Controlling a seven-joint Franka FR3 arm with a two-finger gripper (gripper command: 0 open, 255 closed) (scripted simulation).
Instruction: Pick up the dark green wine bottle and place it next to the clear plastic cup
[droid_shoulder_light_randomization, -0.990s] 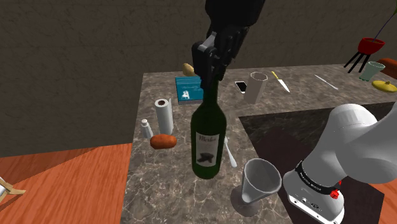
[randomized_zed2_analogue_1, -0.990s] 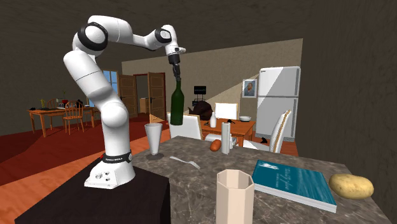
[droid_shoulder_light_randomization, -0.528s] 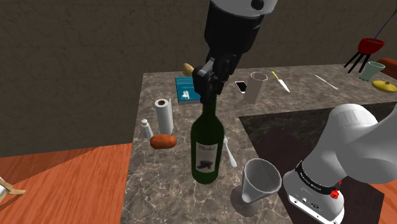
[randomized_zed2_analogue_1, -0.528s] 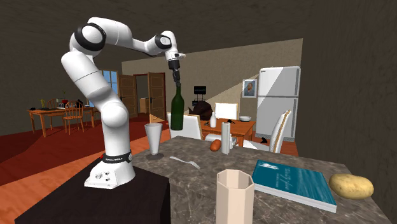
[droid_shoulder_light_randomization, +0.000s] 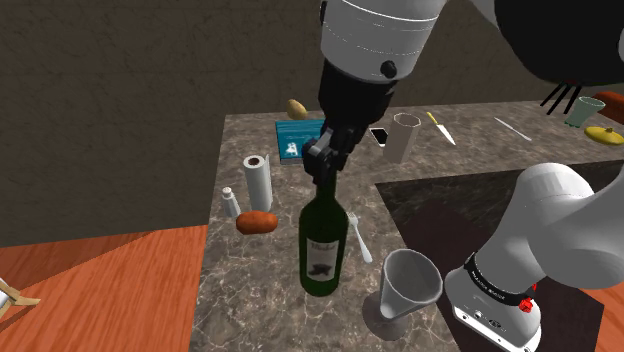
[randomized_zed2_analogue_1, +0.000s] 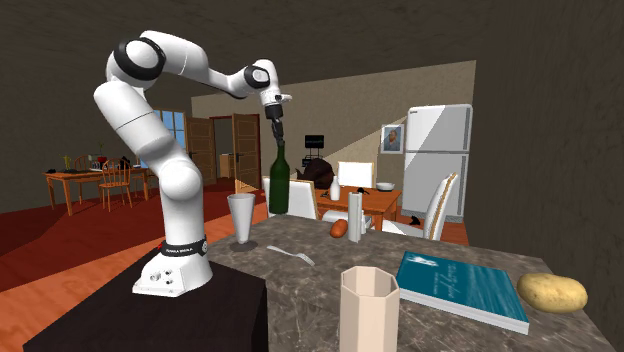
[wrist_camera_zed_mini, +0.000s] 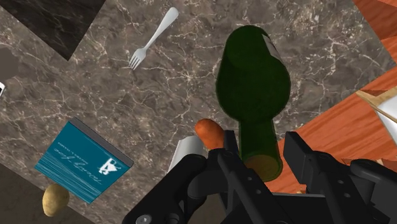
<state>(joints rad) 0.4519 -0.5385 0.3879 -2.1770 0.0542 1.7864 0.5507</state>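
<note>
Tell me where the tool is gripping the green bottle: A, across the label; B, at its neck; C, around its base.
B: the tool clasps the green bottle at its slim neck, the wide body hanging below it.

At the shoulder view's centre we saw the bottle (droid_shoulder_light_randomization: 322, 245) over the counter (droid_shoulder_light_randomization: 250, 290), its neck clasped by the gripper (droid_shoulder_light_randomization: 322, 160). The cup (droid_shoulder_light_randomization: 408, 283) stood lower right of it, the fork (droid_shoulder_light_randomization: 360, 240) between them, the paper roll (droid_shoulder_light_randomization: 257, 178) left, the book (droid_shoulder_light_randomization: 296, 138) behind.
</note>
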